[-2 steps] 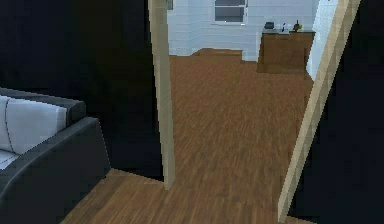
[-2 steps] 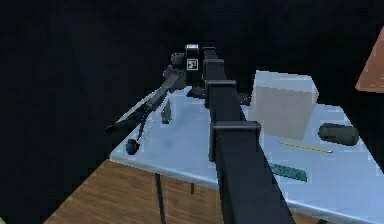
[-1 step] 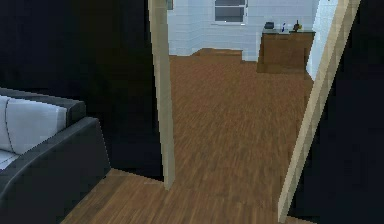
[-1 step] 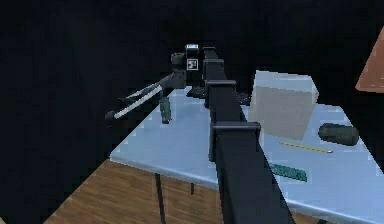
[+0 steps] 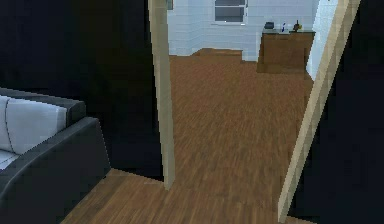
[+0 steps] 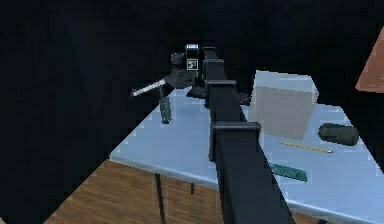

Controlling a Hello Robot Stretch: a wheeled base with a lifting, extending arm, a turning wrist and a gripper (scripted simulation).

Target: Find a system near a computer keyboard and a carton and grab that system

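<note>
The robot is lining up the grab. Its gripper (image 6: pixel 142 92) is hanging over the table's (image 6: pixel 190 150) far left by a dark upright thing (image 6: pixel 165 110); whether it is holding anything cannot be told. The system is perhaps the dark lump (image 6: pixel 337 133) right of the carton (image 6: pixel 283 100), which is calling for a rightward shift.

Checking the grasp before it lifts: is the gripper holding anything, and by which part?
Cannot be told: the gripper is at a dark upright thing standing on the table.

White carton (image 6: pixel 283 103) upright on table (image 6: pixel 150 143)
</note>
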